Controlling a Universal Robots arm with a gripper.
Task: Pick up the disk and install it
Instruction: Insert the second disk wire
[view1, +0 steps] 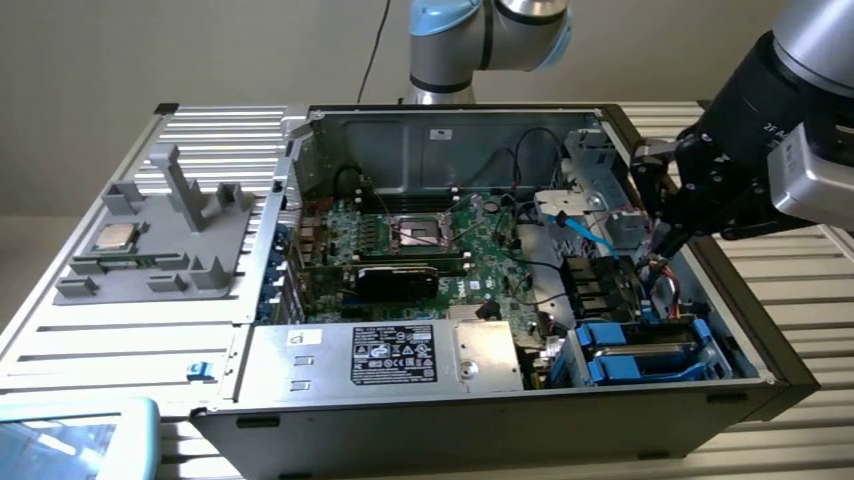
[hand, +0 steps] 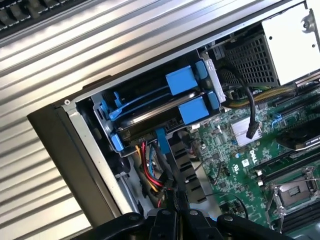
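The end effector (view1: 663, 243) is positioned inside the open computer case (view1: 747, 330), above its corner on the exterior view's right. Its fingers (hand: 176, 212) are pressed together, and nothing is seen pinched between them. In the wrist view the closed fingertips are seen pointing down over a bundle of red and orange cables (hand: 150, 175) and a black ribbed fan shroud (hand: 182, 165), near the drive bay.

The disk (hand: 150, 112) is seated in the drive bay (view1: 647, 350) at the case's front corner, on the exterior view's right. It is framed by its blue carrier, with two square blue tabs (hand: 192, 109) facing the motherboard side. A dark slot is visible between the carrier rails. The end effector is located near the disk but is not in contact with it.

Beside the bay, the green motherboard (view1: 427, 250) is laid across the case floor, with an empty CPU socket (view1: 418, 231) near its centre and a black expansion card (view1: 394, 281) just below that in the exterior view. A silver power supply box (view1: 387, 357) with a black-and-white label is fixed along the near edge of the case.

The case is supported by a ribbed metal surface (view1: 120, 340). On the exterior view's left, a grey fixture tray (view1: 160, 250) is placed on this surface, and a small square CPU chip (view1: 114, 238) is held in it, well apart from the case.
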